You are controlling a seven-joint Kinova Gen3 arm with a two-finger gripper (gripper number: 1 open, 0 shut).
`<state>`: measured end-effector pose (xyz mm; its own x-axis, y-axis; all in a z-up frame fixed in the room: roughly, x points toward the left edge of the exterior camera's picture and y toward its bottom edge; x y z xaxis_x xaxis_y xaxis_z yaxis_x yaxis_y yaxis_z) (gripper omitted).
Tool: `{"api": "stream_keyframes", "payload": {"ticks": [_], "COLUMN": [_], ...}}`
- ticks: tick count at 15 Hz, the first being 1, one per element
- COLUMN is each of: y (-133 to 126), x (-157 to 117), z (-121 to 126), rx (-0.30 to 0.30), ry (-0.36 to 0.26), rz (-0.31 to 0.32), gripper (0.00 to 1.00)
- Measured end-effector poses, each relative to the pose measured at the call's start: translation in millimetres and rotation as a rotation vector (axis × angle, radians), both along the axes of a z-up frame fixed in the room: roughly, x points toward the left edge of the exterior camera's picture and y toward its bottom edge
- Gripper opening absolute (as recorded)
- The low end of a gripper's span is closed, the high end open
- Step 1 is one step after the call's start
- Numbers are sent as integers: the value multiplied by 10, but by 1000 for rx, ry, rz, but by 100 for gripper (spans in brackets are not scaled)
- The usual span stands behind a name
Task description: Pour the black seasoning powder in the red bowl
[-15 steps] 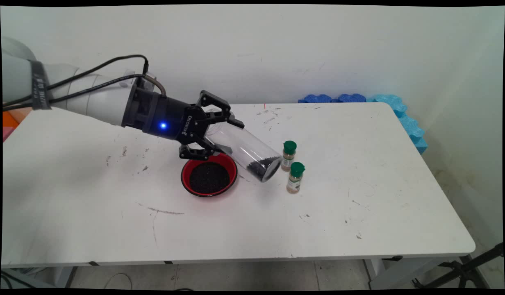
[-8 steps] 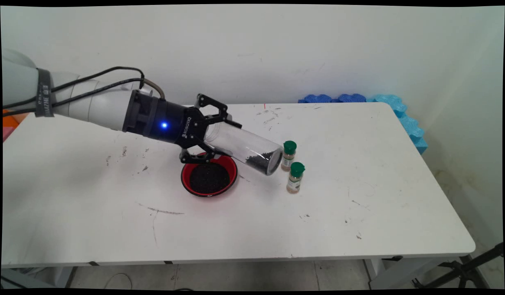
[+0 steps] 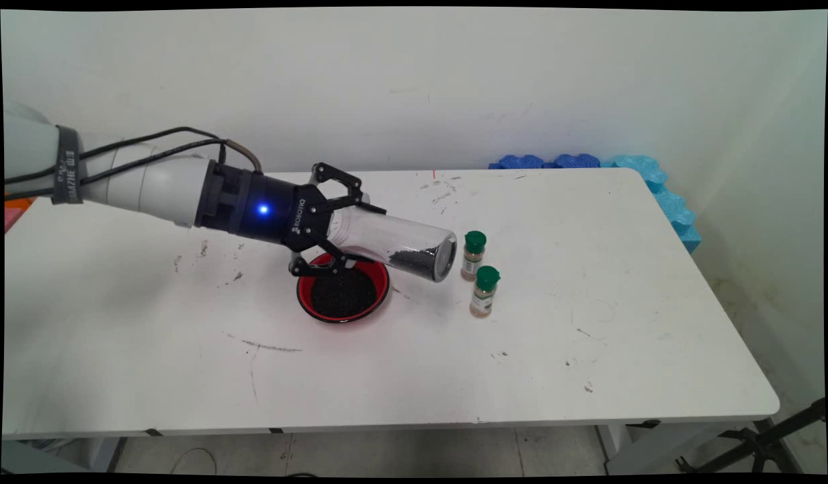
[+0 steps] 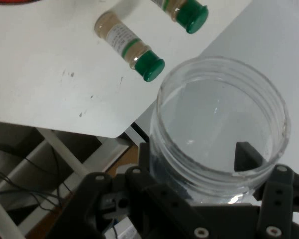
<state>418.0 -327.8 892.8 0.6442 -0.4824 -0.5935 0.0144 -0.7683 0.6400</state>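
Worktop (image 3: 589,363): you're looking at a white top, scuffed and speckled with dark marks, running back to a pale wall; its near edge is showing in the hand view too (image 4: 50,99).
Foam (image 3: 656,185): blue pieces are lying along the worktop's far right corner, well apart from the rest.
Arm (image 3: 138,181): your white arm is reaching in from the left, black cables running along it, blue light glowing on the wrist.
Jar (image 3: 394,243): your clear jar is hanging in the air, tipped nearly flat, closed end pointing right and slightly down, a little dark granular stuff sitting in that low end; in the hand view its open mouth (image 4: 219,129) is facing the camera.
Pincer (image 3: 333,228): it's clamping the jar near the open end, one finger above, one below; fingers are pressing the jar's sides (image 4: 246,154).
Bowl (image 3: 382,286): a red bowl is sitting on the worktop just under the pincer, holding black granules.
Spice bottles: two small green-capped bottles are standing upright, far one (image 3: 474,255) just beside the jar's low end, near one (image 3: 484,291) just in front of it; both show in the hand view (image 4: 129,46) (image 4: 187,12).
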Motion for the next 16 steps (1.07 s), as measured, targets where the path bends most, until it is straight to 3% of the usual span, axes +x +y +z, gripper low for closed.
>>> {"api": "stream_keyframes", "payload": {"ticks": [16], "y": [80], "x": [109], "z": [-217], "rx": [222], "ry": [180], "rz": [164], "gripper": [0]}}
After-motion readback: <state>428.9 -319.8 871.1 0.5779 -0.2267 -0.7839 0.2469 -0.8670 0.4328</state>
